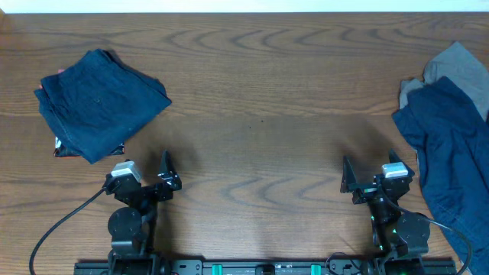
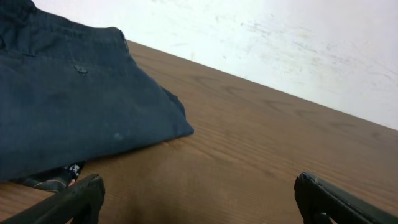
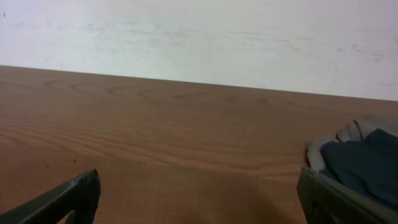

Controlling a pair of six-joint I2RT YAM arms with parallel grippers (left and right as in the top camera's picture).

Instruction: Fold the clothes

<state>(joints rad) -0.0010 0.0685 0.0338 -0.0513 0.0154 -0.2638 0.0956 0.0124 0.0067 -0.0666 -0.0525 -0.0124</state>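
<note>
Folded navy-blue shorts [image 1: 98,103] lie in a stack at the table's left, also in the left wrist view [image 2: 68,112] with a small button showing. A loose heap of navy-blue shorts [image 1: 451,145] lies at the right edge, with a grey garment [image 1: 458,65] behind it; both show in the right wrist view [image 3: 367,165]. My left gripper [image 1: 157,179] is open and empty just in front of the folded stack. My right gripper [image 1: 367,179] is open and empty, left of the loose heap.
The wooden table [image 1: 260,114] spans the view, with a pale wall behind it [image 3: 199,37]. A small patterned scrap [image 1: 59,149] pokes from under the folded stack. A black cable [image 1: 61,229] runs from the left arm.
</note>
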